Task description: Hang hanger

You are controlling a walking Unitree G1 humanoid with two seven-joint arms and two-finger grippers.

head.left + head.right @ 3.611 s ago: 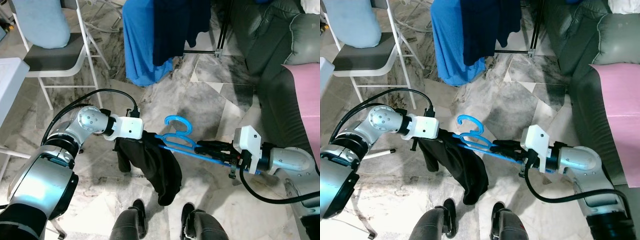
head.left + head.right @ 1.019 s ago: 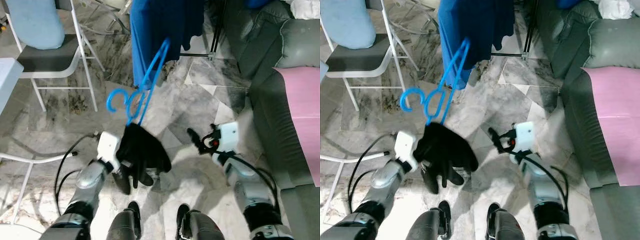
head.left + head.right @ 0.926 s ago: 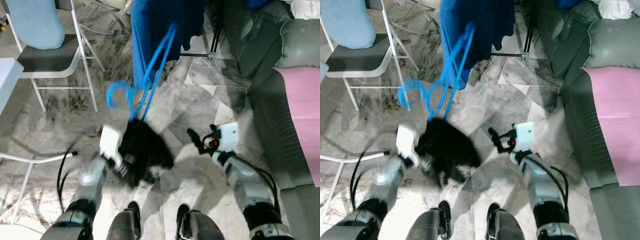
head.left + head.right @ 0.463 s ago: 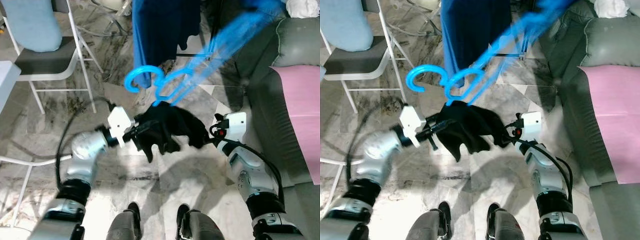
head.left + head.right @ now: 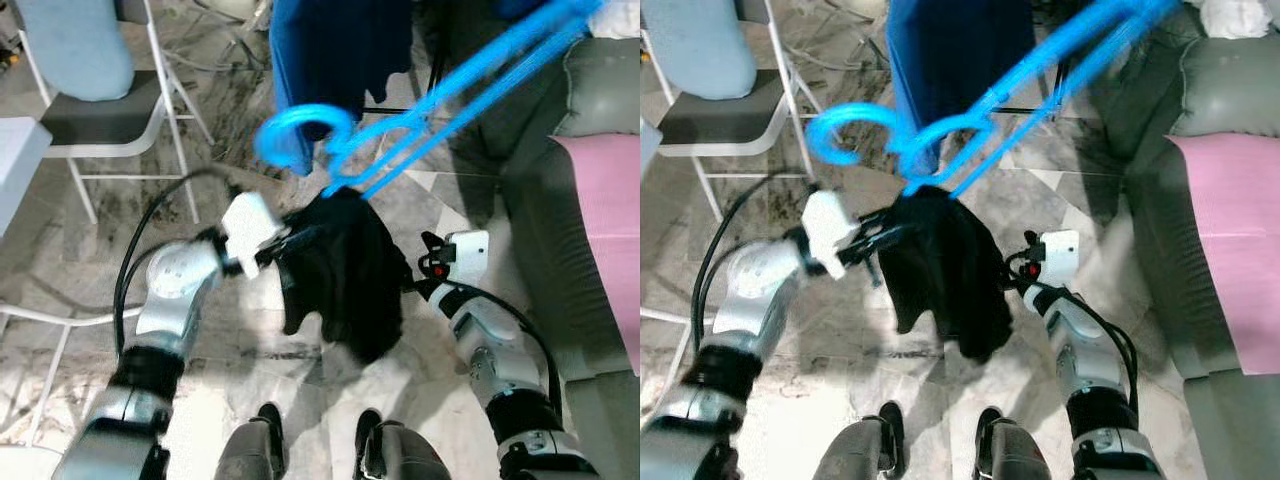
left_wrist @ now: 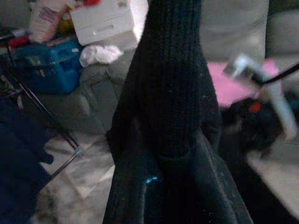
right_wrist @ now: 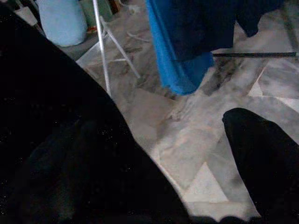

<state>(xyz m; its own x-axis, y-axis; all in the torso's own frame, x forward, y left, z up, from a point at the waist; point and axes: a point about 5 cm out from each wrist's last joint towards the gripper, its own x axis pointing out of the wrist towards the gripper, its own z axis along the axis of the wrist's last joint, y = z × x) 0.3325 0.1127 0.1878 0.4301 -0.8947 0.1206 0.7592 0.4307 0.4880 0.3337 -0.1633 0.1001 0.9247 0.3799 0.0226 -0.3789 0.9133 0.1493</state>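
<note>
Left tool (image 5: 285, 240) clamps a soft black knitted garment (image 5: 340, 270) draped on a light, stiff blue plastic hanger (image 5: 420, 110); best gripped near its hook. Right tool is open.

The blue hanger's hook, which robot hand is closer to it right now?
Left. The left hand sits just below the blue hanger's hook, at the black garment draped on it. The right hand is lower, off to the right, behind the garment.
</note>
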